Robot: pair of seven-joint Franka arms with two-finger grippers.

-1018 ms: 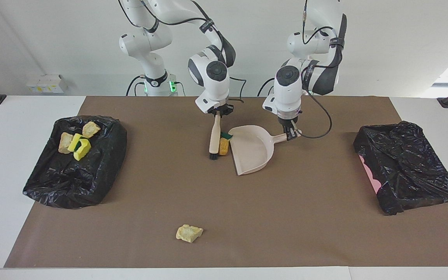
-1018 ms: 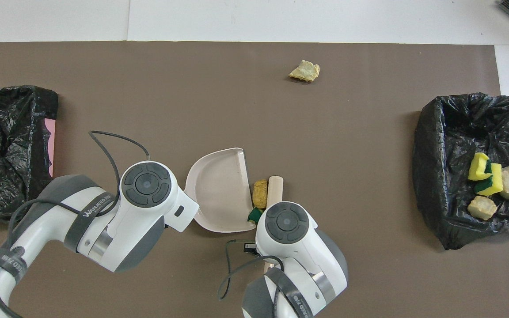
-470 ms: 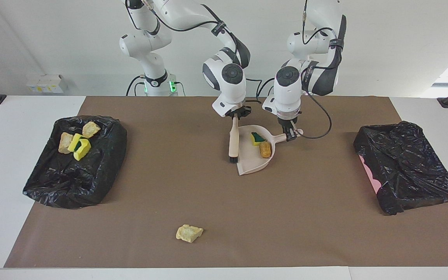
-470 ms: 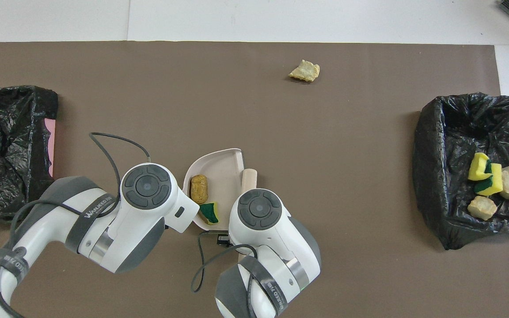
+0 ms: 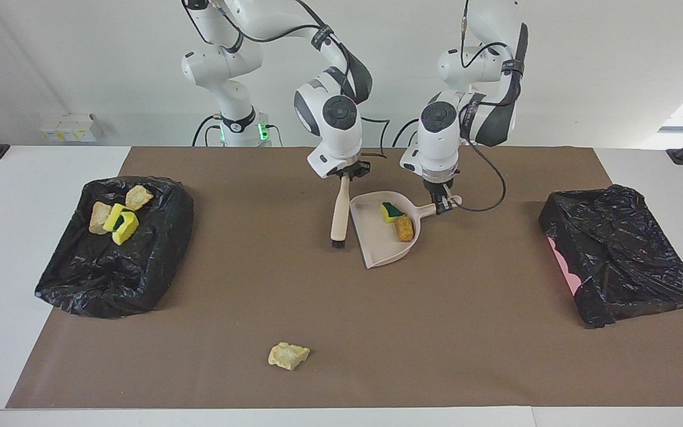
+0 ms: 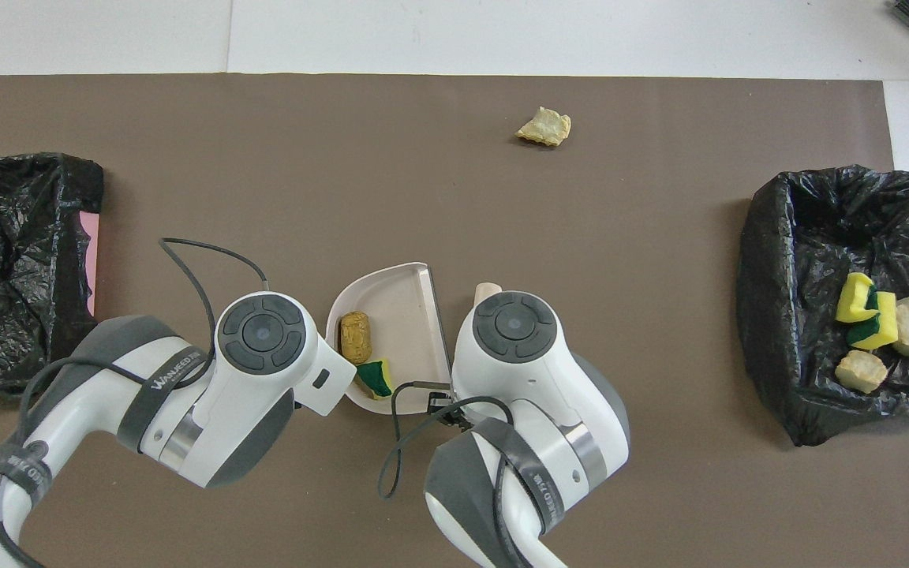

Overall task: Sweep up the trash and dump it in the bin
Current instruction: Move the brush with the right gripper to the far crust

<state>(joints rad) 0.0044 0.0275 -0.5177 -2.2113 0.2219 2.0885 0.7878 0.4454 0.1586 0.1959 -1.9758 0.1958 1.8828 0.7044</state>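
A beige dustpan (image 5: 377, 243) lies mid-table near the robots, and my left gripper (image 5: 443, 203) is shut on its handle. Inside the pan rest two pieces of trash, a green-backed yellow sponge (image 5: 391, 212) and a brown nugget (image 5: 404, 228). My right gripper (image 5: 343, 177) is shut on the beige brush (image 5: 337, 210), which hangs bristles down just beside the pan's open edge. One beige chunk (image 5: 288, 356) lies alone, farther from the robots. The bin (image 5: 134, 279), lined in black, sits at the right arm's end and holds several scraps (image 5: 117, 216). From overhead the wrists hide both grippers.
A second black-bagged container (image 5: 620, 255) with a pink edge sits at the left arm's end. A brown mat (image 5: 341, 308) covers the table. A black cable loops from the left wrist beside the pan handle.
The brush pushed the sponge and nugget from beside the pan's mouth into the pan, then drew back out toward the right arm's end. The pan stayed nearly still.
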